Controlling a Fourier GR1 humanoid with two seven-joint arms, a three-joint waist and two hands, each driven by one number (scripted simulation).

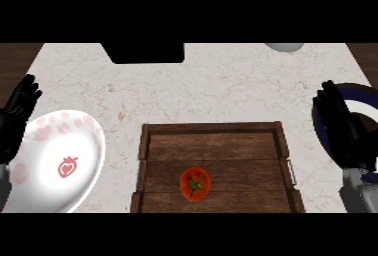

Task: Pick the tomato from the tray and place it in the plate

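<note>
Nearby, tomato (196, 183) lies in tray (214, 129), unobstructed.

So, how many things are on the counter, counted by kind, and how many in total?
Tomato: 1
Wooden tray: 1
Plates: 2, a white one with pink marks and a dark blue one partly behind the right hand
Other things at the far edge: 2, a black one and a grey one
Total: 6
</note>
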